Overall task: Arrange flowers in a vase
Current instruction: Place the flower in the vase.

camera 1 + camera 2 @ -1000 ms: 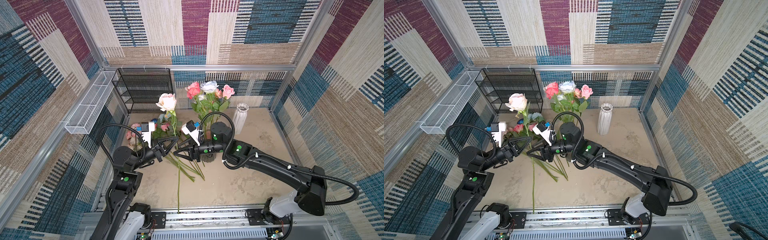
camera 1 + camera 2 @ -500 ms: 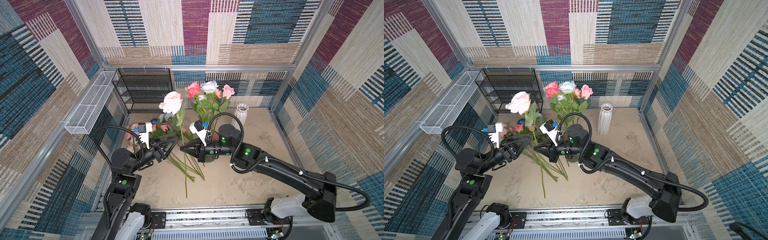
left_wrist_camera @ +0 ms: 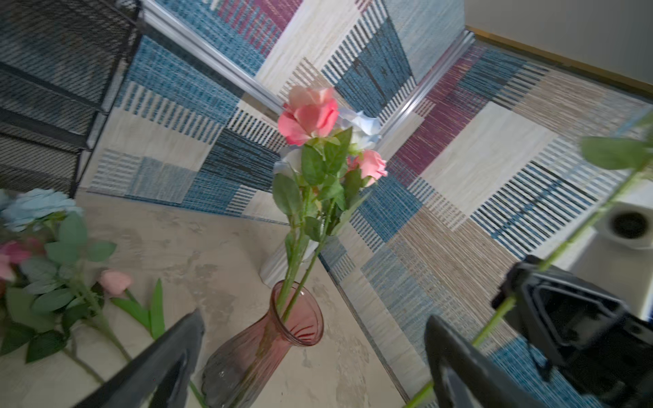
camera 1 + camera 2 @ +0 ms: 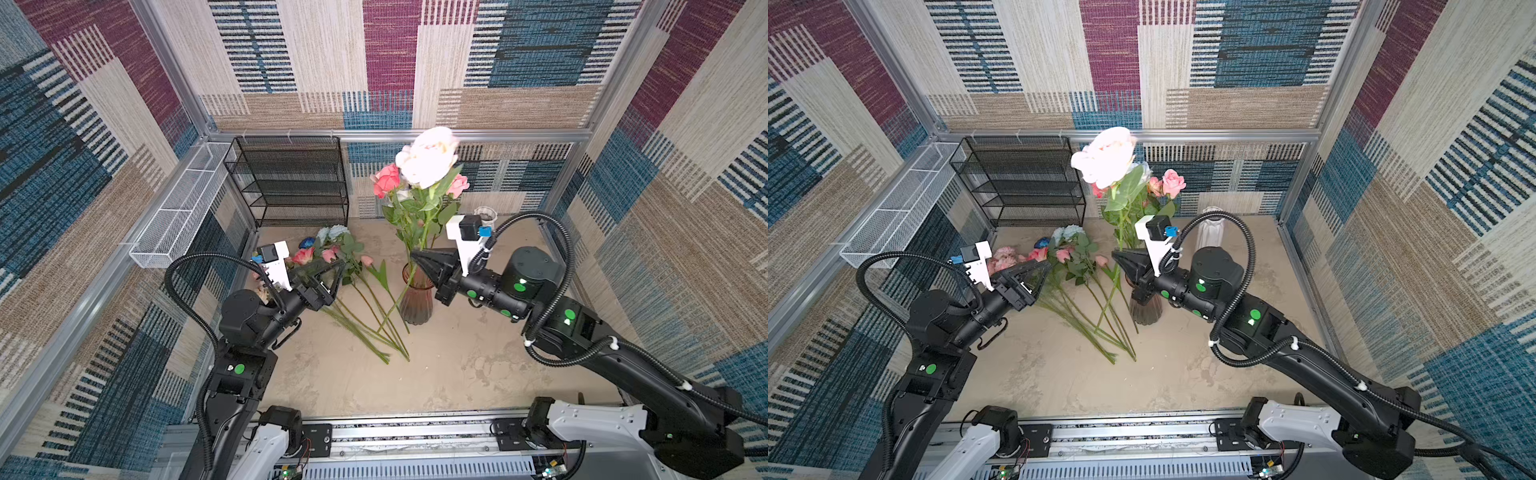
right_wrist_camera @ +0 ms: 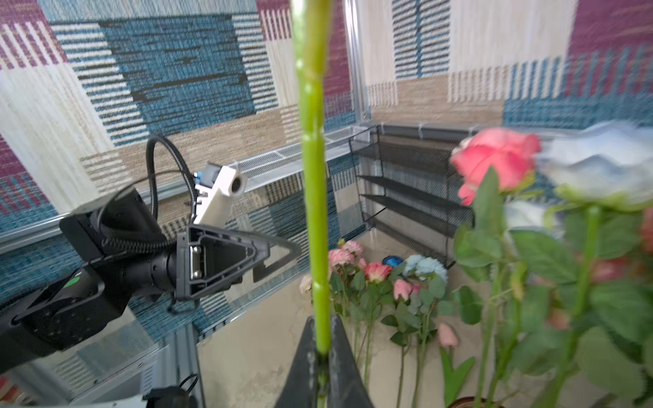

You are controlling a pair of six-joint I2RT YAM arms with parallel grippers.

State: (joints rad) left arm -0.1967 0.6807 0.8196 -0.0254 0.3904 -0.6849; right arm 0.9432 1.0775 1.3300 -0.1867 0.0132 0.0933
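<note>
Pinching the cream peony by its stem, the right gripper held it slanted over the pink vase at the middle of the bench, its foot seemingly outside the rim. The left gripper gaped empty beside loose flowers near the back-left corner. The step looked like insertion; the next move called for lifting and steering the foot in.

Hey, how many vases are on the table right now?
2. The pink glass vase stands mid-table with flowers in it; the white vase stands by the back wall. No other shows.
</note>
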